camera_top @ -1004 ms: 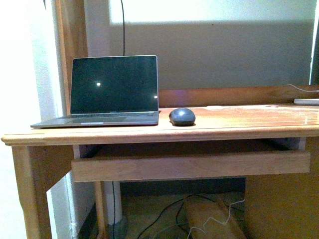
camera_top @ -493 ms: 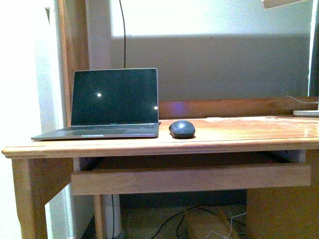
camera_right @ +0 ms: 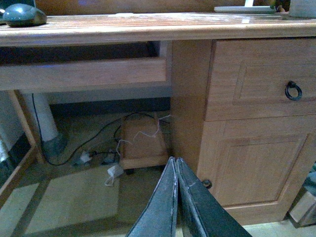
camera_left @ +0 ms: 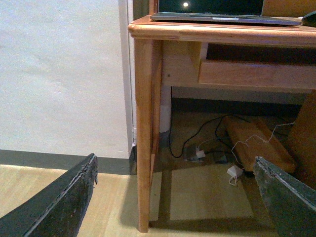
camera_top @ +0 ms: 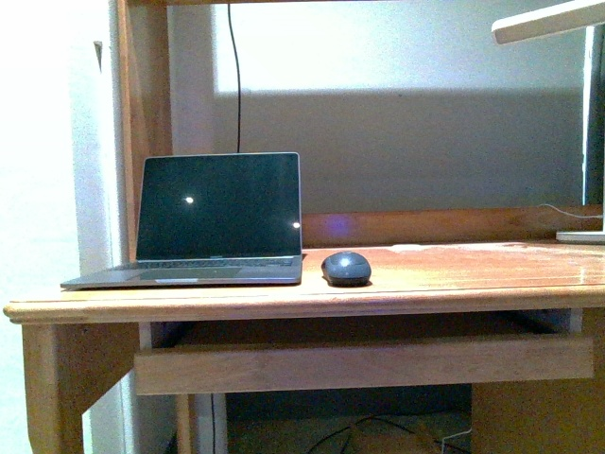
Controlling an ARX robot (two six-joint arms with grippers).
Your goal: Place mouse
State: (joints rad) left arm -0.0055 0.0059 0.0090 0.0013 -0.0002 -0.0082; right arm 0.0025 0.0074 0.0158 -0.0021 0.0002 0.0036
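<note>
From the front view, the mouse (camera_top: 346, 269) sits on the wooden table (camera_top: 454, 284), just beside the near right corner of the open laptop (camera_top: 217, 219). That is where a hand working the laptop would reach for it, so the placing looks done, or else the mouse waits there to be fetched; the pictures alone do not settle which. Neither arm shows here. A pull-out shelf (camera_top: 359, 364) hangs under the tabletop, and a white lamp (camera_top: 548, 21) reaches in from the upper right.

In the left wrist view, the left gripper (camera_left: 182, 197) hangs in front of the table, at roughly tabletop height, with its jaws spread wide and nothing between them. The table leg (camera_left: 145, 138) stands ahead of the jaws and the laptop's front edge lies beyond them. Only a dark sliver at the picture's upper right edge may be the mouse. The open stance reads as an arm at rest, kept clear of the tabletop.

In the right wrist view, the right gripper (camera_right: 177, 197) is also at roughly tabletop height, its jaws pressed together and holding nothing. The mouse (camera_right: 23, 14) lies well ahead and off to one side of the jaws, on the tabletop. Straight ahead is a tangle of cables (camera_right: 108, 158) on the floor beside the cabinet door and drawer with a ring pull (camera_right: 293, 91). With both arms back and well apart from the mouse, any further handling would need a reach forward first.
</note>
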